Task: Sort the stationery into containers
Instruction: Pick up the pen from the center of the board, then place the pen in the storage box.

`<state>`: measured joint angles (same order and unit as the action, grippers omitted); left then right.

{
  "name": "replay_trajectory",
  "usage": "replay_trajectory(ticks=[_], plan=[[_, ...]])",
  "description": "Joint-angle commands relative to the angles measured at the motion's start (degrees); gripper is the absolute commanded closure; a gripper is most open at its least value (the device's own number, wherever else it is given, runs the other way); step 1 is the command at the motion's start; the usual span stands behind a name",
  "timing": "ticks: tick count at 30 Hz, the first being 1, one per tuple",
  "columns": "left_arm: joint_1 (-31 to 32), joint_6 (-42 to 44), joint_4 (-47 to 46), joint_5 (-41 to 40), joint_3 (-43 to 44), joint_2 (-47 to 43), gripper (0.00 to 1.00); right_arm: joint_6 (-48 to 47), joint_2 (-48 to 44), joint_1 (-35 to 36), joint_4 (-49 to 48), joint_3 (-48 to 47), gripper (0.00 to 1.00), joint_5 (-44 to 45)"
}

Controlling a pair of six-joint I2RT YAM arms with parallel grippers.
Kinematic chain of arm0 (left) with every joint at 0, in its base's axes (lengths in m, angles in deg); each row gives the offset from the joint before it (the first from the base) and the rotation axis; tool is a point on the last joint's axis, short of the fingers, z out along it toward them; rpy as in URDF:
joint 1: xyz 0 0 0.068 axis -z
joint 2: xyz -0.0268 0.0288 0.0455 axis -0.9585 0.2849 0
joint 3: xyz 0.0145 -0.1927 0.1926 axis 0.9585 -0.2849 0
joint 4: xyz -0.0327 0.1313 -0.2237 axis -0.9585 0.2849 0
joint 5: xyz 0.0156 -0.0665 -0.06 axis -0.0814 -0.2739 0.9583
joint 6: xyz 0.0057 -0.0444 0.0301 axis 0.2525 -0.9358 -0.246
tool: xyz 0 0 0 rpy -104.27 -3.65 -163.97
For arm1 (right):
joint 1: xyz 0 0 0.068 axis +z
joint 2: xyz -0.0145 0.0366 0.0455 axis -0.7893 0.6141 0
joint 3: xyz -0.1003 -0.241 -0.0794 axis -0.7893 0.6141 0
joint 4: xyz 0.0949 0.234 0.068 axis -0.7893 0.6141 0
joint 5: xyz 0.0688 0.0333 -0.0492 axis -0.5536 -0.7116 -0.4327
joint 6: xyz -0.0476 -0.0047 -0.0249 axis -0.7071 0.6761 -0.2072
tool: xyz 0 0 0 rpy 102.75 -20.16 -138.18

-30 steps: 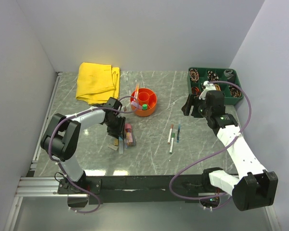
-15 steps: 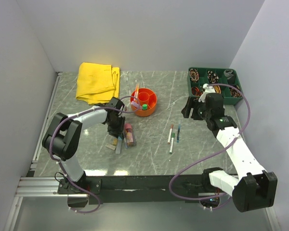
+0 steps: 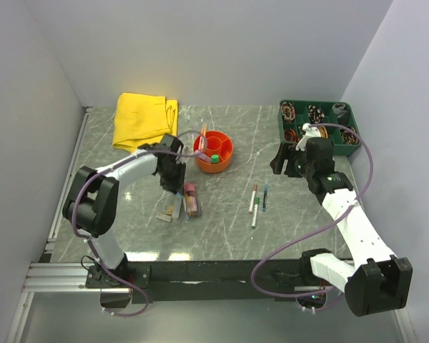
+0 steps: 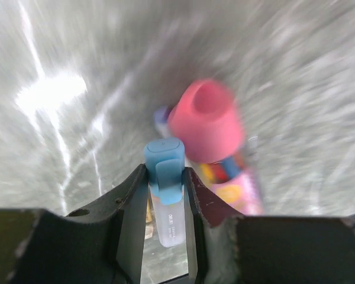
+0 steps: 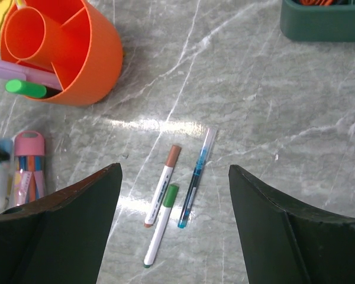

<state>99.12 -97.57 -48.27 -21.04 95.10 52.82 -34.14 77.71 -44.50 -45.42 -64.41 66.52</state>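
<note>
Standing at the arms' end of the table, I see the round bright orange plastic organiser bowl a little toward 11 o'clock from the middle of the grey marbled tabletop. A lilac stick and a green-capped marker lie in its outer ring.

The left gripper is at about 8 o'clock from the bowl. Its fingers are clamped tight on a small clear stick with a light blue cap. I cannot tell whether that stick touches the table. Just beside it, at 5 o'clock from the gripper, lies the pink-capped clear tube with coloured pieces inside. Small tan and grey blocks rest at 8 o'clock from the tube, near it.

Three pens lie at 4 o'clock from the bowl, well apart from it, each running roughly 12 to 6. They are a white marker with a brown cap, a white marker with a green cap just beside it, and a clear pen with blue ink at their 3 o'clock side.

The right gripper hangs at 3 o'clock from the bowl, above the table, its fingers spread wide with nothing between them. The dark green compartment tray fills the 2 o'clock corner, and a folded yellow cloth lies in the 10 o'clock corner.
</note>
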Motion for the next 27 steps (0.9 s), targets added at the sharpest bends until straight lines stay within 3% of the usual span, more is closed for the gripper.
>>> replay_trajectory(ticks=[1, 5, 9, 13, 14, 16, 17, 19, 27], plan=[[-1.9, 4.1, 1.8, 4.2, 11.3, -2.2, 0.99, -0.8, 1.5, -0.4, -0.8, -5.0, 0.19, 0.2], [-3.8, 6.2, 6.6, 6.6, 20.5, -1.4, 0.99, -1.2, 4.2, -0.4, -0.1, -8.2, 0.2, 0.5], [-3.5, 6.3, 2.4, 10.0, 25.1, -1.0, 0.99, -2.0, 5.4, -0.4, -0.4, -10.4, 0.2, 1.8], [-3.1, 5.2, -11.3, 15.4, 24.1, -2.4, 0.99, -3.7, 5.6, -0.4, 0.1, -11.7, 0.2, 3.4], [-3.0, 4.8, -22.2, 16.5, 19.8, -5.1, 0.99, -4.7, 5.5, -0.4, 0.1, -11.8, 0.2, 3.9], [-2.9, 4.2, -34.3, 19.1, 14.0, -8.3, 0.99, -5.6, 5.2, -0.3, 0.4, -11.5, 0.2, 4.9], [-2.2, 4.2, -47.4, 18.9, 8.4, -10.9, 0.99, -6.4, 4.7, -0.4, 0.4, -11.4, 0.2, 5.4], [-1.3, 5.6, -56.4, 18.1, 4.7, -12.0, 0.99, -7.1, 4.0, -0.3, 0.6, -10.6, 0.2, 6.1], [0.0, 5.5, -66.5, 15.5, 1.4, -9.7, 0.99, -8.7, 0.8, -1.9, 3.0, -8.7, 0.2, 7.4]])
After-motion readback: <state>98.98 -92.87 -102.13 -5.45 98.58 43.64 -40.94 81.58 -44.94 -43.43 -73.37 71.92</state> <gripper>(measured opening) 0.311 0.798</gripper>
